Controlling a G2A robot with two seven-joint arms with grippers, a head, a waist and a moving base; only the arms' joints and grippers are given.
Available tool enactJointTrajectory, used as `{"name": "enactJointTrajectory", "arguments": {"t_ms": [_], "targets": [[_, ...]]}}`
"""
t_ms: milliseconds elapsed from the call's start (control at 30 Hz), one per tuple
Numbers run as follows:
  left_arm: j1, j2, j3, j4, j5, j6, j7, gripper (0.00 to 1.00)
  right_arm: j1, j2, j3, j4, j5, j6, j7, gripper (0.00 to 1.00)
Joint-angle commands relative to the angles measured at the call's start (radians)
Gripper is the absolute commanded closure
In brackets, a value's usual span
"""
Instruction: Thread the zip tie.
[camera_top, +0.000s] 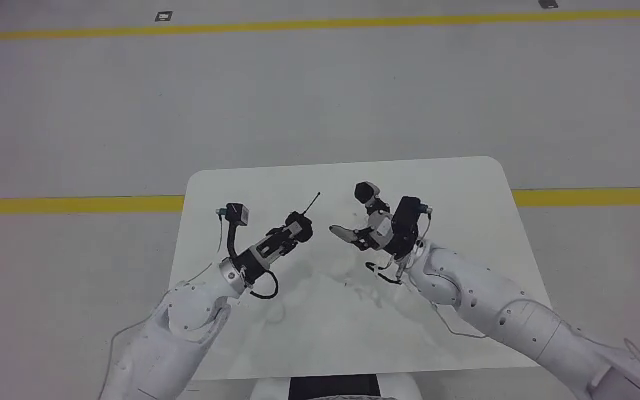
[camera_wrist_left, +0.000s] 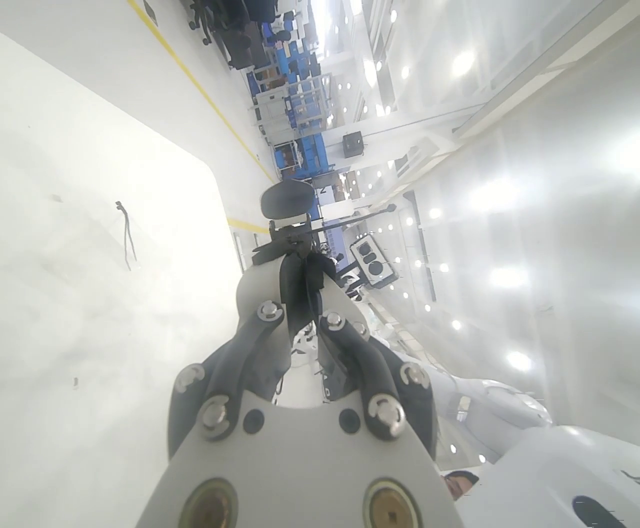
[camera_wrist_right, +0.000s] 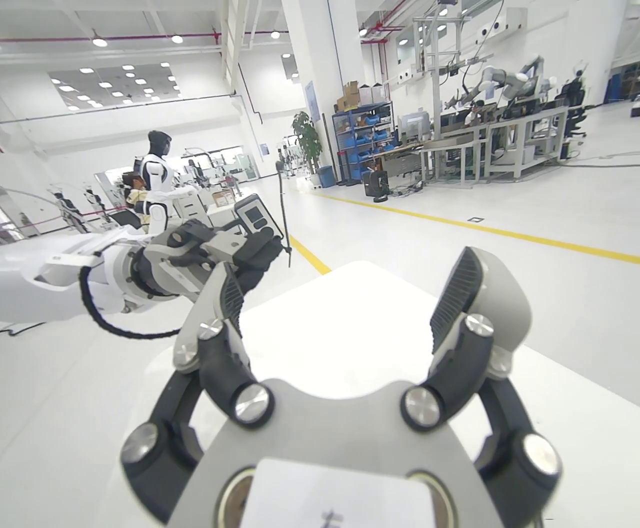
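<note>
The left fingers (camera_wrist_left: 290, 285) pinch the zip tie (camera_wrist_right: 283, 200) near one end, holding it in the air over the middle of the counter (camera_top: 450, 190), its free length slanting toward the far edge (offered, I judge, for threading). The right fingers (camera_wrist_right: 452, 295) are spread, empty, facing it close by.

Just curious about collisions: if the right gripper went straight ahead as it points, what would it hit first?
Likely the zip tie held in the left gripper, slightly off its line; depth is unclear.
</note>
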Motion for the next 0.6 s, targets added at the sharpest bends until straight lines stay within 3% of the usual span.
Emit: {"name": "enactJointTrajectory", "arguments": {"t_ms": [0, 300, 467, 567], "targets": [[0.003, 0.000, -0.004, -0.001, -0.044, 0.000, -0.027, 1.00, -0.011, 0.006, 0.021, 0.005, -0.038, 0.000, -0.015, 0.00], [-0.002, -0.004, -0.008, 0.011, -0.193, 0.000, -0.147, 1.00, -0.051, 0.000, 0.075, -0.022, -0.236, 0.103, 0.032, 0.00], [-0.003, -0.005, -0.013, 0.017, -0.268, 0.000, -0.197, 1.00, -0.060, -0.018, 0.088, -0.029, -0.287, 0.150, 0.034, 0.00], [-0.008, -0.004, -0.018, 0.017, -0.256, 0.000, -0.213, 1.00, -0.062, -0.021, 0.088, -0.028, -0.291, 0.156, 0.033, 0.00]]}}
